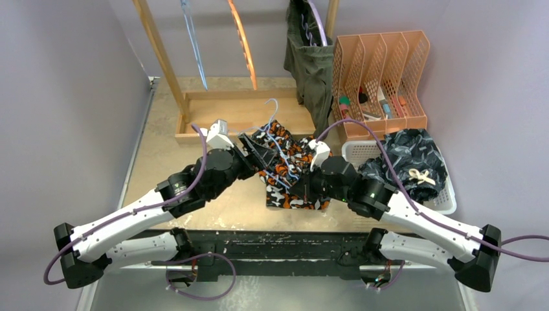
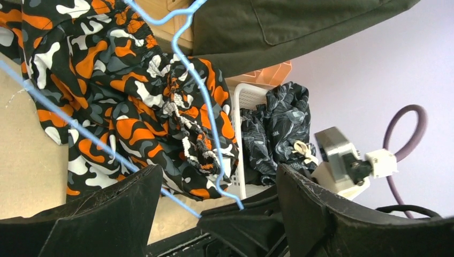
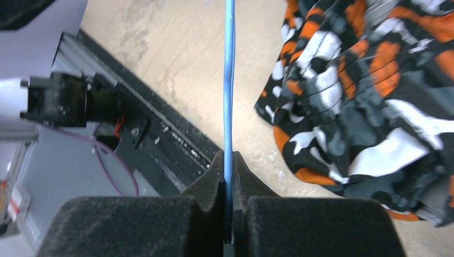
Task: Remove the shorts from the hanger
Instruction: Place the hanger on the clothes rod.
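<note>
From above, the orange-black-white shorts (image 1: 288,172) are seen crumpled on the bench (image 1: 168,155) between the two arms, with the blue hanger (image 1: 277,133) laid across them. In the left wrist view, the left pincer (image 2: 218,179) is held wide apart, and the hanger's wire is seen crossing the gap. In the right wrist view, the right pincer (image 3: 228,160) is clamped on the hanger's wire, with the shorts just beside it.

Pale lavender walls (image 1: 65,97) enclose a beige table (image 1: 158,159), seemingly speckled, under soft even light.
</note>
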Robot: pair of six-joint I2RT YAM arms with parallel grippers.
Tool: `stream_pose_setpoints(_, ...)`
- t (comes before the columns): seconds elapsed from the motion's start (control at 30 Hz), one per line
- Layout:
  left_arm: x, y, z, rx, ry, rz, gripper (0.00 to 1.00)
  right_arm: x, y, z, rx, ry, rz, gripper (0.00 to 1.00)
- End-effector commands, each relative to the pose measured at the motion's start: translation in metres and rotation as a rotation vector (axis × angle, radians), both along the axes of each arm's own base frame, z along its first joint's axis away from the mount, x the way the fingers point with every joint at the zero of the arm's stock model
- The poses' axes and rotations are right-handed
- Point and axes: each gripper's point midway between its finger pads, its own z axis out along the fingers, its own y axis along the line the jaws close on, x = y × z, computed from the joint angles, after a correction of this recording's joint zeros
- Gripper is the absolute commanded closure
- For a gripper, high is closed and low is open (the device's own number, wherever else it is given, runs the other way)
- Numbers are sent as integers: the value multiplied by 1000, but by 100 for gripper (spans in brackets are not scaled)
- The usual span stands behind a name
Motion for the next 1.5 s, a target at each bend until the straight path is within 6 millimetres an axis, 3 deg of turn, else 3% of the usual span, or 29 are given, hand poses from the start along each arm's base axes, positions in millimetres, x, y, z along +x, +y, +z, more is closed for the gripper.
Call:
stream_pose_setpoints(0.0,4,2,29,32,-50,-5,23,30,-9,50,45,-111,-169,100)
stream_pose_setpoints(0.17,9,19,18,91,-34,76,21,41,-18,67,36,-175,-223,100)
stream_pose_setpoints(0.27,12,34,15,133,-37,125,20,46,-28,67,-9,-185,-268,100)
stream_pose_setpoints(0.47,18,64,6,275,-44,229,19,60,-42,95,-59,-281,-318,100)
stream_pose_setpoints(0.53,24,74,-6,394,-46,246,16,65,-42,105,-80,-328,-309,100)
stream_pose_setpoints(0.63,39,113,-31,581,50,327,15,72,-41,116,-113,-380,-303,100)
stream_pose_setpoints(0.8,53,156,-49,637,85,400,14,87,-44,128,-186,-407,-356,100)
stream_pose_setpoints(0.97,57,199,-42,749,103,525,12,97,-47,142,-233,-434,-397,100)
stream_pose_setpoints(1.07,55,206,-33,782,75,536,12,108,-52,159,-277,-511,-415,100)
stream_pose_setpoints(1.27,46,231,-23,802,11,635,12,127,-42,186,-349,-584,-426,100)
stream_pose_setpoints(1.47,46,232,-39,831,-5,617,12,147,-30,214,-342,-642,-465,100)
